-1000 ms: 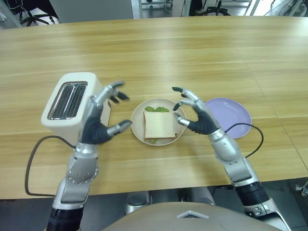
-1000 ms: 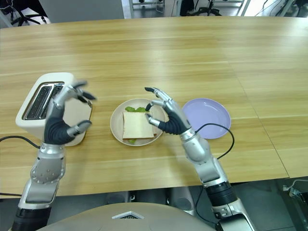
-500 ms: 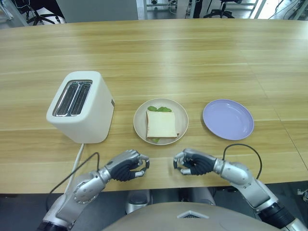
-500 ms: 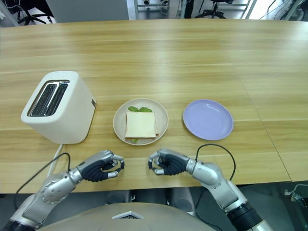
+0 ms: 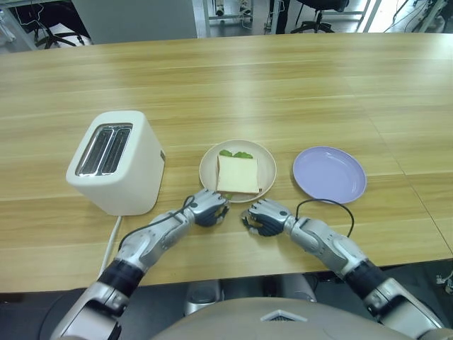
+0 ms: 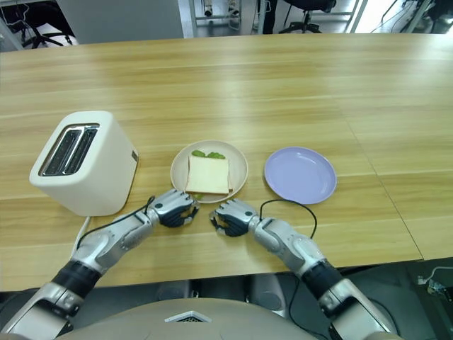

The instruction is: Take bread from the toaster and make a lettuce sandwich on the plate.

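A white toaster stands at the left of the table, its two slots showing no bread. To its right, a beige plate holds a sandwich: a white bread slice on top with green lettuce peeking out at the far edge. My left hand moves low over the table just in front of the plate's near left rim, fingers curled, holding nothing. My right hand moves beside it in front of the plate's near right rim, also curled and holding nothing.
A bare purple plate sits right of the sandwich plate. The toaster's cord runs toward the table's near edge. A black cable loops above my right forearm. Bare wooden table stretches behind everything.
Both hands came down from beside the plate, curled shut, and now move low over the table toward the plate. The camera view shifted between frames.
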### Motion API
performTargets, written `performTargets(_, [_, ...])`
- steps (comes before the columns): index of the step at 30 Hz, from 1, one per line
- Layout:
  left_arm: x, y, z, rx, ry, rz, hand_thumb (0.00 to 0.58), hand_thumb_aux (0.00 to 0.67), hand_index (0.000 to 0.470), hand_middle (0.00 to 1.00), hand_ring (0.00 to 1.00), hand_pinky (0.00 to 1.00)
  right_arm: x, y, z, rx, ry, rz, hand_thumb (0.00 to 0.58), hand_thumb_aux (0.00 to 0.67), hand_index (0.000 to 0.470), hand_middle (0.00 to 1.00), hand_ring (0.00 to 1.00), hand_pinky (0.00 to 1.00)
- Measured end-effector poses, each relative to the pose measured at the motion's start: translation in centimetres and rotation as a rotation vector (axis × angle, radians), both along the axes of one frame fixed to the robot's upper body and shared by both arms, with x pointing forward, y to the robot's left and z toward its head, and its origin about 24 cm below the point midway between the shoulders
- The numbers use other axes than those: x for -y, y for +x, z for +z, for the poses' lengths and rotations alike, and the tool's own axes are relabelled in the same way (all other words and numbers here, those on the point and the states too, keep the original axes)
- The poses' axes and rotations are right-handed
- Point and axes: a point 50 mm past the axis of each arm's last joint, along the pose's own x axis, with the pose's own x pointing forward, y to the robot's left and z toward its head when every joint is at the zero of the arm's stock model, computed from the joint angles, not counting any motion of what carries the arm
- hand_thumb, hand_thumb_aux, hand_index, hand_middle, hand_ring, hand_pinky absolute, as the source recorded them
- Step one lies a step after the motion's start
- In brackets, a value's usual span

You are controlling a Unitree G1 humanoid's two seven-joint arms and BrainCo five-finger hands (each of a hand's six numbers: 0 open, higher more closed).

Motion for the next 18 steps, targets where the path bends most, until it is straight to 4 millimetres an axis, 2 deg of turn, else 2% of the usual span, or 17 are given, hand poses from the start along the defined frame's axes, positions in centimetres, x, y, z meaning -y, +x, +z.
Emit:
performTargets(5, [0.0,3.6,0.3,0.076,0.08,0.057,0.58,0.67,0.46,1.0,1.0,1.0,-1.0,4.3,0.2,0.127,-0.047,-0.061,0.58,0.67,0.46,1.0,1.0,1.0])
performTargets(11, [-1.3,6.8,0.8,0.153,0.125,0.158,0.58,0.67,0.46,1.0,1.0,1.0,-0.5,8.6,2.0,0.267,-0.079,-0.159,0.58,0.67,0.46,1.0,1.0,1.0])
performTargets(15, [-1.7,6.9,1.1,0.189,0.105,0.171,0.58,0.67,0.46,1.0,1.0,1.0,-0.1,9.5,2.8,0.304,-0.059,-0.174,0.58,0.67,0.46,1.0,1.0,1.0])
performTargets(17, [-2.4,5.8,1.1,0.188,0.071,0.178,0.58,0.67,0.46,1.0,1.0,1.0,0.2,9.0,2.9,0.271,0.029,-0.162,0.58,0.67,0.46,1.0,1.0,1.0])
performTargets(18, [-2.7,5.1,1.1,0.18,0.032,0.193,0.566,0.565,0.388,1.0,1.0,1.0,0.4,8.6,2.8,0.238,0.092,-0.162,0.58,0.67,0.46,1.0,1.0,1.0])
